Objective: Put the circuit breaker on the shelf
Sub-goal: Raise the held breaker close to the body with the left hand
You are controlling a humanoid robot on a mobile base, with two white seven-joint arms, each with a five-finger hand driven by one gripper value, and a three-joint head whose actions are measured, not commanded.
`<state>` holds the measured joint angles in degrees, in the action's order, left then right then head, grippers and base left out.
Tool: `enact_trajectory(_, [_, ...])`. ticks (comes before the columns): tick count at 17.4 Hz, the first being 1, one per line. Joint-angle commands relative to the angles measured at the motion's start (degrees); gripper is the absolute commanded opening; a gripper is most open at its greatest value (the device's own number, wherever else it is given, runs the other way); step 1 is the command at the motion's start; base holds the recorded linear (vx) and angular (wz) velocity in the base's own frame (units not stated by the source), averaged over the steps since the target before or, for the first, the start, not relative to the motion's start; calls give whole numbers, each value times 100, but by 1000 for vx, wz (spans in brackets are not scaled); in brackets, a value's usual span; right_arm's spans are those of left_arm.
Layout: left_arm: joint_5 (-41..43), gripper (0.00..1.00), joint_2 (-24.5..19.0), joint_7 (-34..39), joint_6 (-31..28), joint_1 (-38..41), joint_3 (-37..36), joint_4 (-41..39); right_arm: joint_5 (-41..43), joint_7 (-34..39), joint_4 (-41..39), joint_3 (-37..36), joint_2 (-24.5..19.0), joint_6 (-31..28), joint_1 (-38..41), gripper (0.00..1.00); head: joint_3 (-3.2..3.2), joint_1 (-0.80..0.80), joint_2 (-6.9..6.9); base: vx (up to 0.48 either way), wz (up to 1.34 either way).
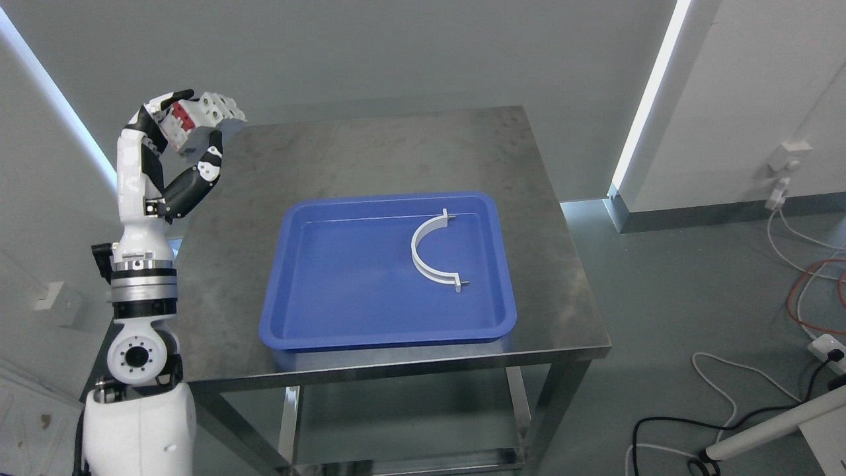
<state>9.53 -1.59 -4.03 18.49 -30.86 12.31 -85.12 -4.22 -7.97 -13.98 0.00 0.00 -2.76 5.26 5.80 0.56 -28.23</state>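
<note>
White-and-red circuit breaker (201, 119), long axis running left-right, gripped in raised left hand (173, 149); fingers partly hide it.

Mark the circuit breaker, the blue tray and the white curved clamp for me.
circuit breaker (198, 122): head view, on its red and white body, held in the left robot hand (182, 142).
blue tray (291, 334): head view, on its near left rim.
white curved clamp (423, 268): head view, on its arc.
</note>
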Motion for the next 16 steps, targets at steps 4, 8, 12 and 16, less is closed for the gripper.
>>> enact_trajectory(4, [-215,15,59,-106,-267,827,307,-989,0,15,0,114,100,-181,2,100,0,0,0,-73,48])
enact_trajectory(8, [-224,15,59,-203,-267,845,316,-989,0,15,0,114,100,-181,2,100,0,0,0,-213,230])
enact_trajectory(12, [-215,15,59,-213,-267,898,0,-1121,1,24,0,114,100,-181,2,100,0,0,0,-265,9])
enact_trajectory(16, [-224,15,59,-221,-267,942,-71,-1156,0,15,0,114,100,-181,2,100,0,0,0,-340,-132])
